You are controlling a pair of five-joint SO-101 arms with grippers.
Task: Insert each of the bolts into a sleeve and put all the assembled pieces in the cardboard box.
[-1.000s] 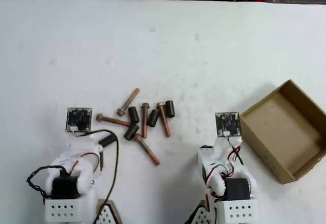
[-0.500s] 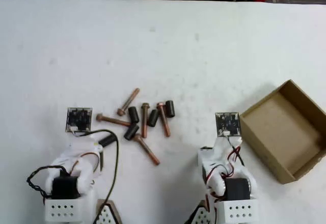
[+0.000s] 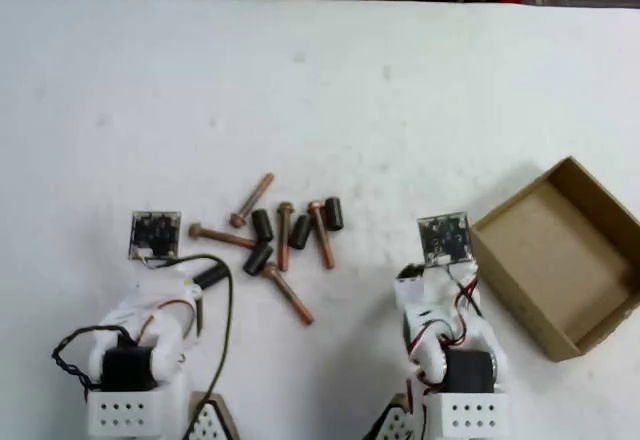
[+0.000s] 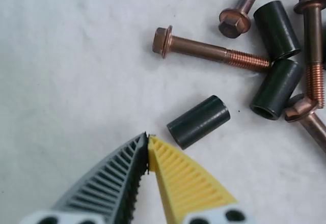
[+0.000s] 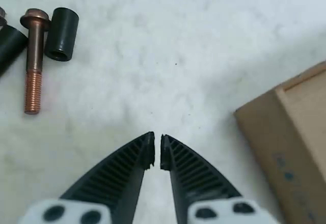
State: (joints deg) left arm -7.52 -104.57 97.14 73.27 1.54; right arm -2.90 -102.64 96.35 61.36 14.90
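You are holding the left gripper [image 4: 147, 138] low over the white table [image 3: 400, 90], its grey and yellow fingers pressed together at the tips, just beside a lone black cylindrical sleeve [image 4: 198, 121] lying on its side. If you are going in like that, the closed tips are likely to nudge the sleeve and send it rolling; spread the fingers first.

The copper-coloured flanged bolts [image 3: 285, 235] and the other black sleeves [image 3: 262, 224] are lying loose in a tight cluster between the two arms. None is assembled, and several are touching or crossing. Pinching one there is risking dragging a neighbour along or scattering round parts that roll easily.

You are keeping the right gripper [image 5: 157, 145] over bare table, its black fingers drawn almost together with a thin slit between them. The nearest bolt [image 5: 33, 61] is lying just beside a sleeve [image 5: 62, 34], so a wide grab is likely to catch both at once.

The open brown cardboard box [image 3: 560, 255] is sitting empty close beside the right arm, turned at an angle. Swinging that arm carelessly is risking a knock against the near wall [image 5: 295, 142] and a shifted box.

During insertion, the threaded end may be catching on the sleeve's rim if the two pieces are tilting, and a light grip could be letting either piece drop.
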